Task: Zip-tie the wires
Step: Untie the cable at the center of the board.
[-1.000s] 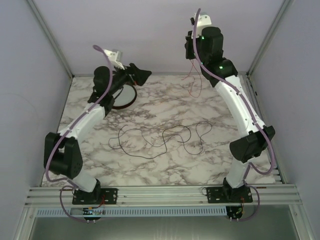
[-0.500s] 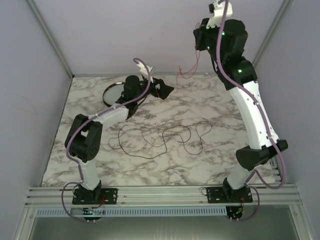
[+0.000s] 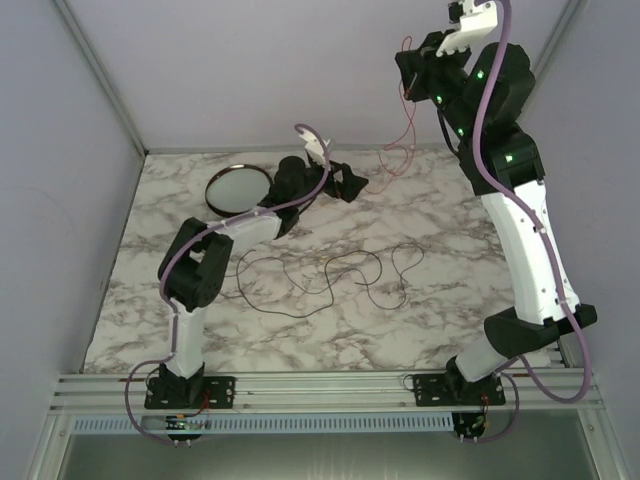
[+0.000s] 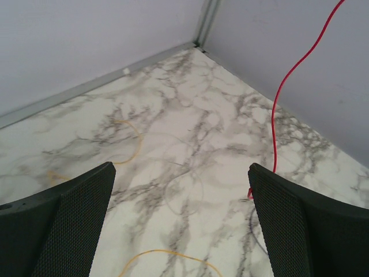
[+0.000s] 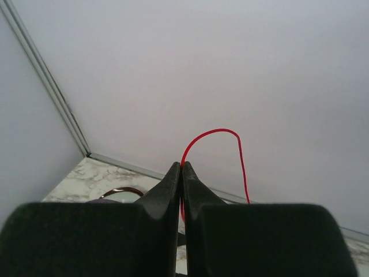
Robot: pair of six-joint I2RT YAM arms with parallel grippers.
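1. Worktop (image 3: 330,330) of grey-veined white marble fills the middle of the top view. Pale walls (image 3: 250,70) box it in at left, back and right, and an aluminium rail (image 3: 320,385) runs along the bottom edge.
2. Right arm (image 3: 530,240) rises along the right side to the upper right of the frame, high above the marble. Left arm (image 3: 215,240) stretches from lower left toward upper centre.
3. Dark wires (image 3: 320,275) lie in loose loops at centre frame, on open marble between the two arms and touching neither.
4. Round dark-rimmed dish (image 3: 238,187) sits at upper left, just beside the left arm.
5. Left hand (image 3: 350,183) hovers at upper centre with its fingers spread wide and nothing in them; its wrist view shows marble between them.
6. Right hand (image 5: 182,167) is pinched closed on the red wire (image 5: 210,134), which arcs above the fingertips. In the top view the wire dangles to the worktop's back edge, right of the left hand.
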